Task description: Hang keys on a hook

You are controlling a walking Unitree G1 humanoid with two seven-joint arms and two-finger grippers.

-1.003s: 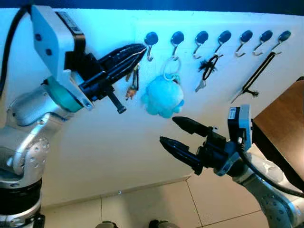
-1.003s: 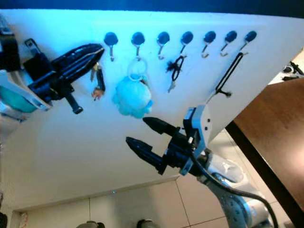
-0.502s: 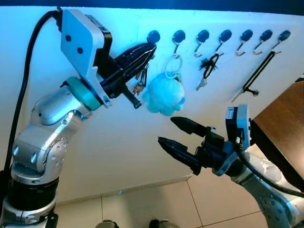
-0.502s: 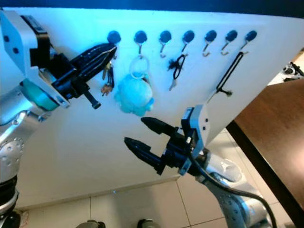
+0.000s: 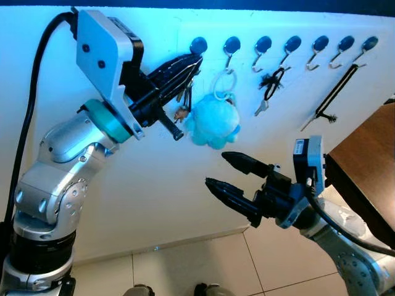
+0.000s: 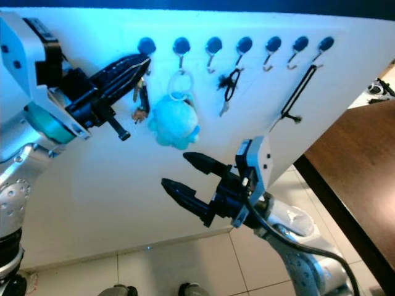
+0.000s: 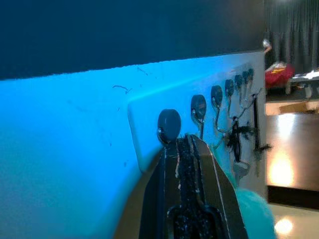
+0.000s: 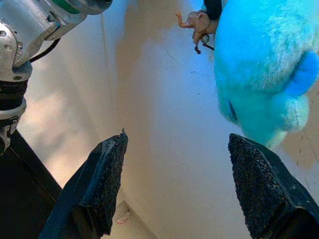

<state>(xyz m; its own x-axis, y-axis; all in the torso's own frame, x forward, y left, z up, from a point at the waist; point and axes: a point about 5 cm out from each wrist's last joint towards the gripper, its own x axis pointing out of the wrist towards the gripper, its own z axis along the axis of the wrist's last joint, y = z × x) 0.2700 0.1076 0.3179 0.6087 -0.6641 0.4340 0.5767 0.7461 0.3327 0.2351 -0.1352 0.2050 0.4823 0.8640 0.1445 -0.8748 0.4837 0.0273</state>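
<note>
Silver left arm raised, left pincer (image 5: 192, 61) clamped on keys (image 5: 183, 103) at leftmost hook (image 5: 199, 45), right pincer (image 5: 223, 171) low, spread wide.

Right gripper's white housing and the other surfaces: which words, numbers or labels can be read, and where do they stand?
None can be read.
Small dark label on the right gripper white housing: too small and blurred.
White wall board with dark round hooks: no text.

Cool cyan cast — sharp, dim upper edge.
</note>
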